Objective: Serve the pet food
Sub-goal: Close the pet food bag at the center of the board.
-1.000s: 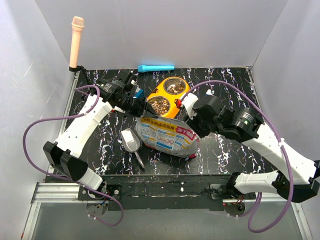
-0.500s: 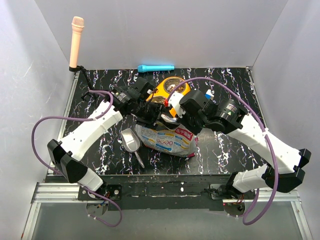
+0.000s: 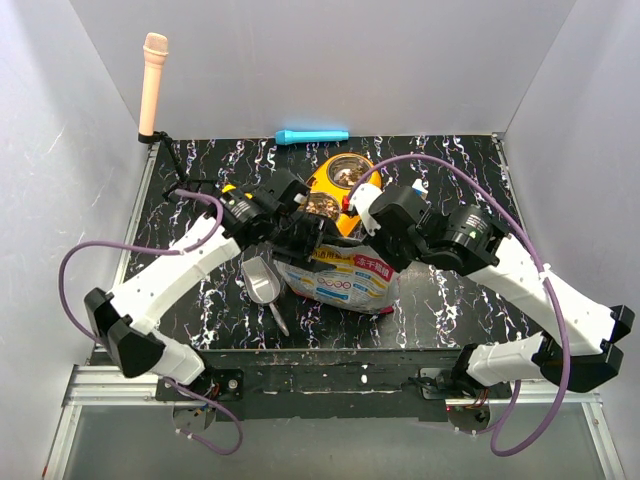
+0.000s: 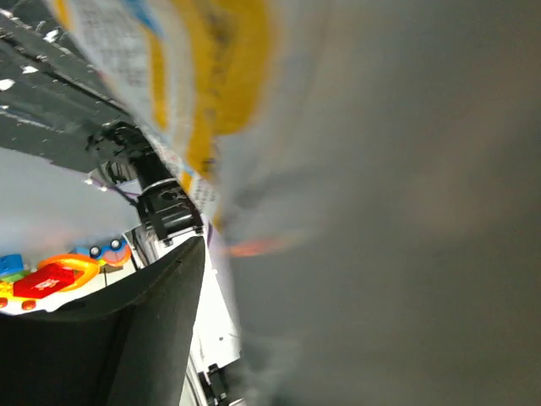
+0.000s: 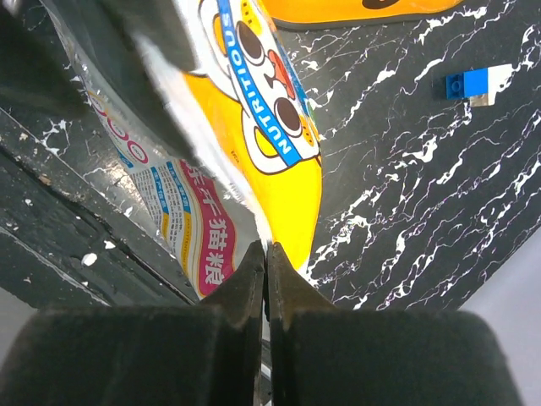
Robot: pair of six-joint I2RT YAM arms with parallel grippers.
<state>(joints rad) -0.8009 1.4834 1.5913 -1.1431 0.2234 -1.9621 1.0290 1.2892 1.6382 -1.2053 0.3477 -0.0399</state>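
**A:** What colours are on the bag (image 5: 270,169) at the right claw (image 5: 266,250)?

**B:** Mostly white, with a big yellow patch, a blue band lettered in white, and a pink panel with white characters. The claw itself is near black.

**A:** And the tabletop (image 5: 406,194) beyond the claw?

**B:** Black, veined with white like marble. A small blue and white block (image 5: 475,83) sits well off from the claw.

**A:** The bowl (image 3: 322,183)?

**B:** Yellow-orange, just past the claw, with tan-brown pet food (image 3: 349,175) inside.

**A:** Anything else?

**B:** A grey scoop (image 3: 262,280) to the claw's left, a bright blue tube (image 3: 312,135) far beyond it, a peach stick (image 3: 153,75) far left, and purple cables (image 3: 70,270) on white arms (image 3: 180,260).
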